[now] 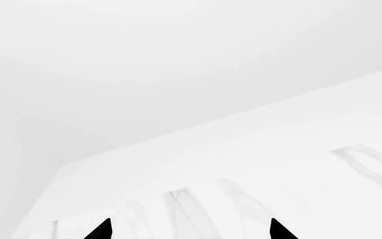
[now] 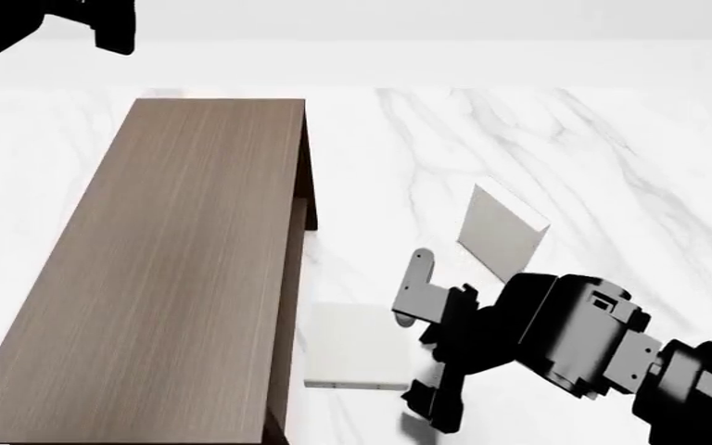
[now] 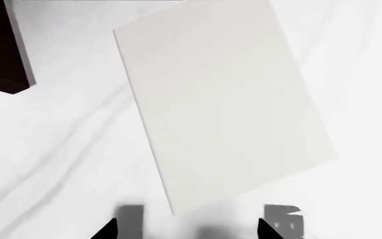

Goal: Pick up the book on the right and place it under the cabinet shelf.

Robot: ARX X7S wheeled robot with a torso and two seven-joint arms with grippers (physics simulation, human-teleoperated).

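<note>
- White marbled tabletop (image 1: 257, 164) is all we see from the left wrist. The left gripper (image 1: 189, 232) shows two dark tips spread well apart with nothing between them.
- From the head, the whitish book (image 2: 353, 345) lies flat on the marble, just beside the long edge of the brown wood-grain cabinet (image 2: 158, 269), at 3 o'clock from it. The right gripper (image 2: 421, 348) sits at 3 o'clock of the book, fingers wide and gripping nothing. We cannot tell whether a tip touches the cover. A greyer book (image 2: 501, 230) stands apart at 1 o'clock.
- From the right wrist, the book (image 3: 224, 104) fills the view and a dark cabinet corner (image 3: 2, 50) shows at 10 o'clock. The right gripper (image 3: 189, 231) is parted to about the book's width and empty.
- We judge the book should be squared between the fingers and kept flat and low, so it slides under the shelf without catching the frame.
</note>
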